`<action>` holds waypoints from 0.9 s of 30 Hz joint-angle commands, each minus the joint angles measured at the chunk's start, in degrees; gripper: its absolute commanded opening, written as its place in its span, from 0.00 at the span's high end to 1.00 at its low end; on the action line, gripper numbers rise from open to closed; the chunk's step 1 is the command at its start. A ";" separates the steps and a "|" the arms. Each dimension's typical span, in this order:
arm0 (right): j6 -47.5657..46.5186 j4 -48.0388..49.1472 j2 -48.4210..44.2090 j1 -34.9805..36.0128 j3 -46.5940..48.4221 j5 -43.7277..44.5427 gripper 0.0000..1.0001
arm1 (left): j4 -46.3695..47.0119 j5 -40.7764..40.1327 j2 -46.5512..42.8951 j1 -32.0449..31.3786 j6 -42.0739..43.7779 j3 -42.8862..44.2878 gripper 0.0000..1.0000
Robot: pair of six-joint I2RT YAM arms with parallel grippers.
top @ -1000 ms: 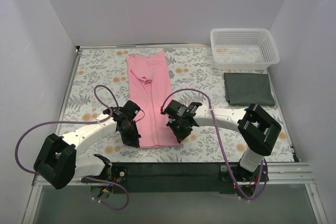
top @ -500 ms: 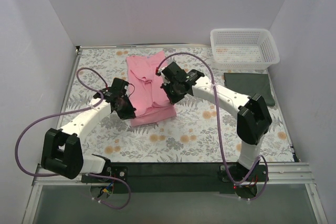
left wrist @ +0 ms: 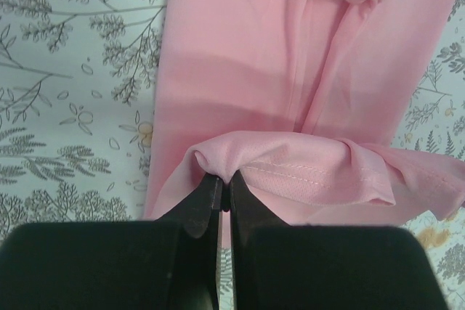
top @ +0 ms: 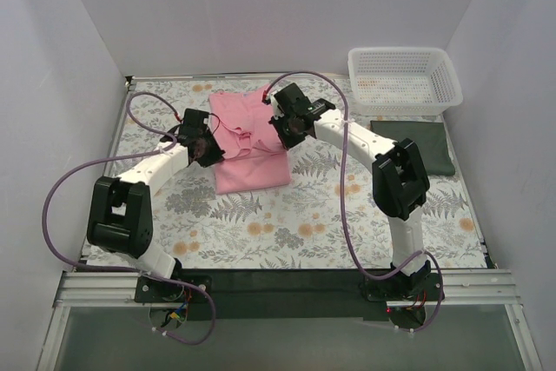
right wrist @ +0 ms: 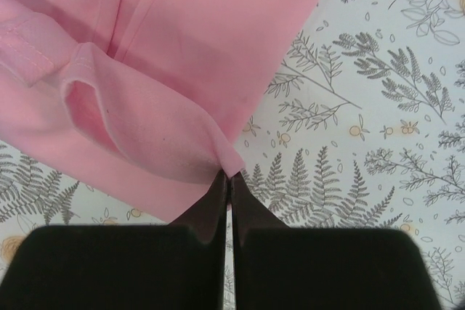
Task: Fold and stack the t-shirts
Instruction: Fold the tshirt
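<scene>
The light pink t-shirt (top: 249,152) lies folded over on itself on the floral cloth, left of centre. My left gripper (top: 207,149) is at its left edge, shut on a bunched hem of the pink t-shirt (left wrist: 290,136). At the shirt's right edge my right gripper (top: 287,132) is shut too, pinching a corner of the pink t-shirt (right wrist: 160,70). Both grippers hold the near hem lifted over the shirt's far half. The dark green t-shirt (top: 430,147) lies as a flat folded rectangle at the right, partly behind the right arm.
A white mesh basket (top: 404,80) stands at the back right corner, just beyond the green shirt. White walls close in the table on three sides. Purple cables loop off both arms.
Both grippers have carried the pink shirt's near hem away from the table's front edge toward the back. The long strip of shirt is now doubled over to about two thirds of its length.
</scene>
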 commanded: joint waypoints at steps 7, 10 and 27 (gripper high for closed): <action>-3.93 3.88 5.24 -1.23 5.29 -1.73 0.99 | 2.25 -2.78 3.98 1.15 0.14 1.95 1.00; -3.93 3.97 6.64 -1.40 5.46 -2.35 0.99 | 1.19 -3.75 4.86 1.23 -0.57 1.77 1.00; -2.79 5.55 10.08 -2.37 9.06 -0.06 0.86 | 6.11 -4.89 9.95 1.32 2.51 5.20 0.84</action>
